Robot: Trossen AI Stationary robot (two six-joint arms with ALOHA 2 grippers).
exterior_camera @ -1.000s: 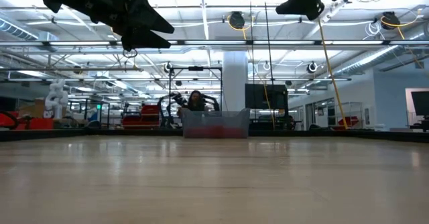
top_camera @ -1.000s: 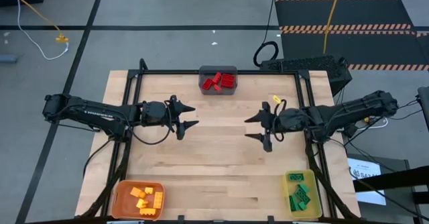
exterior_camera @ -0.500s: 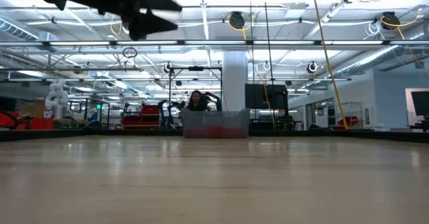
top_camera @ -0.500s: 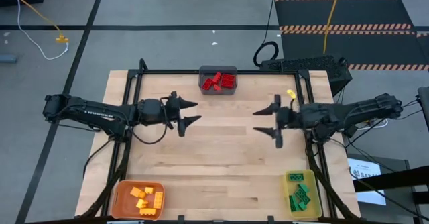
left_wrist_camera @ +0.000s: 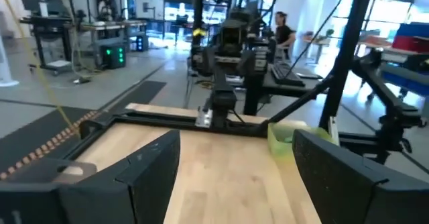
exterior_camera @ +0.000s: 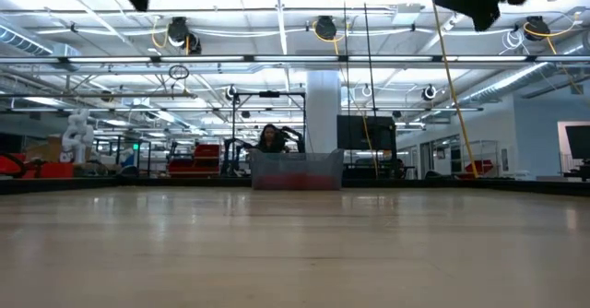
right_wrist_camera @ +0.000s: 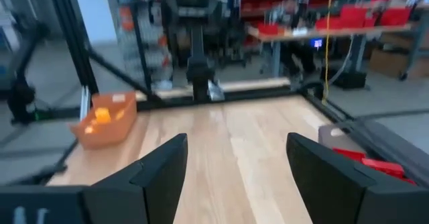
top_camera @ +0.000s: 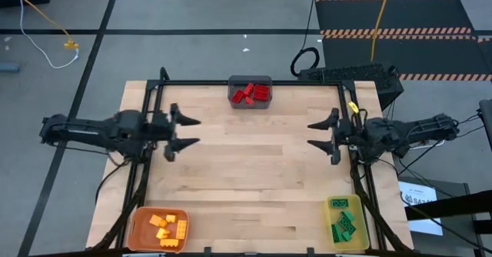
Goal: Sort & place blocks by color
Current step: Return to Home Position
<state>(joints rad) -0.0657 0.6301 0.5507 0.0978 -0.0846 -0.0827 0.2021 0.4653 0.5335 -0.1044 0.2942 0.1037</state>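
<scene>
The blocks lie sorted in three bins. The red blocks (top_camera: 250, 94) are in the gray bin (top_camera: 232, 92) at the middle of the table's far edge. The orange blocks (top_camera: 167, 226) are in the orange bin (top_camera: 136, 228) at the near corner on the left arm's side, and the green blocks (top_camera: 344, 226) are in the yellow bin (top_camera: 345, 201) at the near corner on the right arm's side. None shows loose on the table (top_camera: 254, 180), so the sorting looks finished and only parking the arms is left. The left gripper (top_camera: 187, 131) hangs above the table's left side and the right gripper (top_camera: 310, 134) above its right side. They face each other well apart, each with fingers spread wide and nothing between them. To home well, each arm should draw straight toward its own base and keep level and high, so that no finger dips toward a bin rim or swings across the middle toward the other arm. The fingers may as well be left spread, since nothing is carried. The blocks are small, hard-looking bricks in plain strong colours, heaped at odd angles with some overlapping. From above their studs are too small to make out, and each heap leaves part of its bin's floor bare.
</scene>
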